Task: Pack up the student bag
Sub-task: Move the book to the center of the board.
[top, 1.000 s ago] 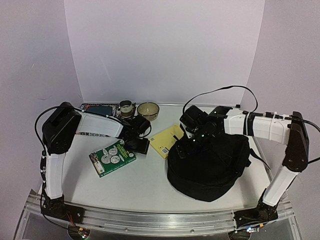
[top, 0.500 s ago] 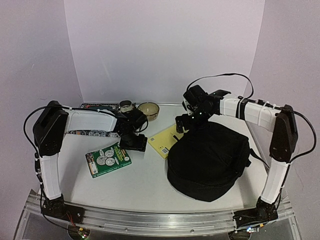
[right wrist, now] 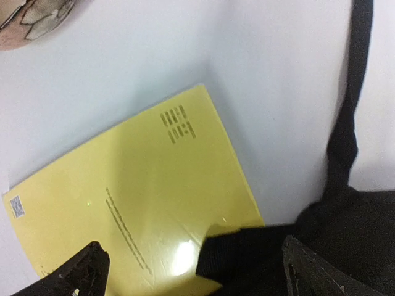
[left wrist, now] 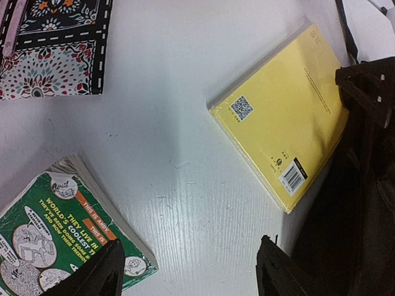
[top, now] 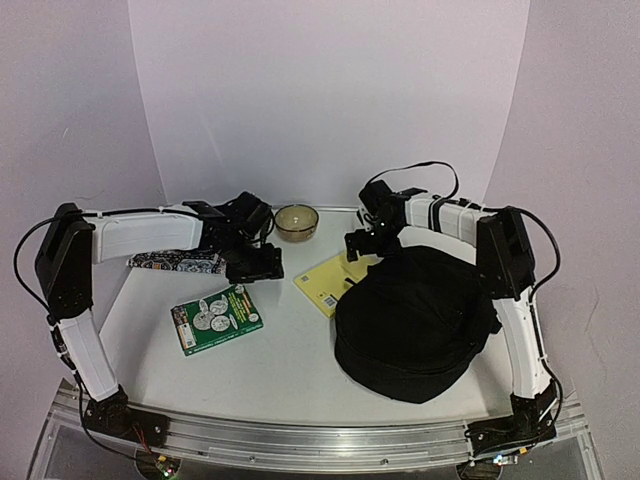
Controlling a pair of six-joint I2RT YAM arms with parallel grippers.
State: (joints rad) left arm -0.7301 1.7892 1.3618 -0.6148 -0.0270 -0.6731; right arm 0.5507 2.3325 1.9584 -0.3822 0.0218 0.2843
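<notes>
Top external view: the student bag [top: 415, 325] sat on the right half of the tabletop [top: 290, 375]. Its rounded front was close to the near edge and its right side was near the right edge.
Bag's far-left edge: it lay over one corner of the yellow book [top: 328, 281], touching it.
Yellow book: flat and turned cornerwise, mid-tabletop toward the far edge, with bare white surface along its left and far edges.
Green book [top: 217, 317]: flat and tilted in the left half, well apart from the yellow book. A bare band of tabletop ran between it and the bag.
Patterned pouch [top: 175, 262]: by the far-left corner, partly under the left arm.
Bowl [top: 296, 221]: at the far edge, between the two arms' wrists.
Left gripper [top: 255, 265]: released, fingers spread with nothing between them, above the bare surface between the green book's corner and the yellow book.
Right gripper [top: 362, 243]: released and spread wide, grasping nothing, above the line where the bag's fabric met the yellow book.
Bag strap [right wrist: 349, 123]: it lay on the tabletop just beyond the yellow book's far-right edge.
</notes>
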